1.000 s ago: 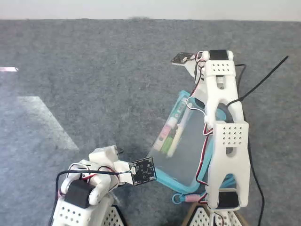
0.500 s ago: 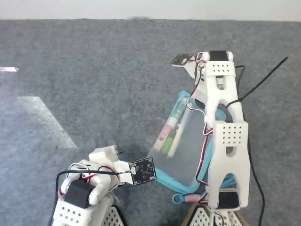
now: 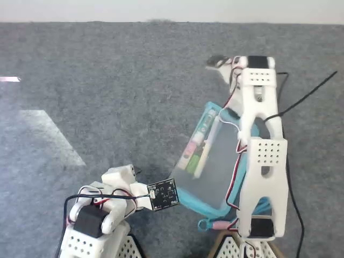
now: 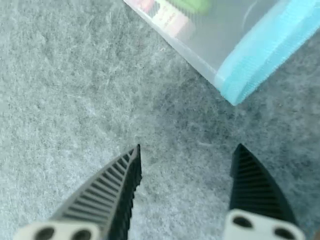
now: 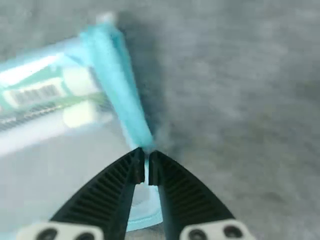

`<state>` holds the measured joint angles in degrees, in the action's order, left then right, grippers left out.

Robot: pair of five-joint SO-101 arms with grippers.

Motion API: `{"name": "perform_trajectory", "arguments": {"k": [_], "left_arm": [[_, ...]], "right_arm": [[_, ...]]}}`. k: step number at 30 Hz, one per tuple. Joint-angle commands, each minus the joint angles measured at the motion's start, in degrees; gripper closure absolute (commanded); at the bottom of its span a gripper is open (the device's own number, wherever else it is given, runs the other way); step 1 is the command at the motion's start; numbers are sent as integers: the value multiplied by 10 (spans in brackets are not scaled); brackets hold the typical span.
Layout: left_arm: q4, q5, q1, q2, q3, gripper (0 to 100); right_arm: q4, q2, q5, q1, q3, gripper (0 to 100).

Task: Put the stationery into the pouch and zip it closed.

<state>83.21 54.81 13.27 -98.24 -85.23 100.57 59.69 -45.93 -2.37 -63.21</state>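
Right wrist view: right tool (image 5: pixel 146 155) clenched on pouch (image 5: pixel 109 65) teal edge; left wrist view: left tool (image 4: pixel 188 147) released, nr pouch corner.

The desk (image 3: pixel 107 70) is covered by grey carpet, crossed by a light patch (image 3: pixel 51 137); a pale wall (image 3: pixel 161 9) is seen behind.

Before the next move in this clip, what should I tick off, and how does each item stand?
1. Stationery inside the pouch: ok.
2. Right gripper shut on the pouch's blue edge: ok.
3. Left gripper bracing the pouch: not ok; it is open above the carpet, off the pouch's corner.
4. Pouch zipped shut all along: cannot tell.
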Motion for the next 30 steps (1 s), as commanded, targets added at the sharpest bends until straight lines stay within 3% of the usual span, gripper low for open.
{"name": "perform_trajectory", "arguments": {"k": [1,6,11,15,22,26,30], "left_arm": [[-16,-16,-5,-4,7,724],[-56,-119,-5,0,41,724],[-91,-178,-5,2,43,718],[-107,-178,5,3,16,657],[-127,-113,12,3,-36,655],[-91,-100,79,3,-53,655],[-105,-104,129,1,-90,655]], "right_arm": [[19,-18,76,44,-124,992],[25,-35,150,83,-204,992],[27,-72,155,90,-151,992],[27,-137,135,65,13,992],[24,-360,153,8,264,992],[12,-486,154,7,413,992],[-68,-545,145,10,577,992]]}}
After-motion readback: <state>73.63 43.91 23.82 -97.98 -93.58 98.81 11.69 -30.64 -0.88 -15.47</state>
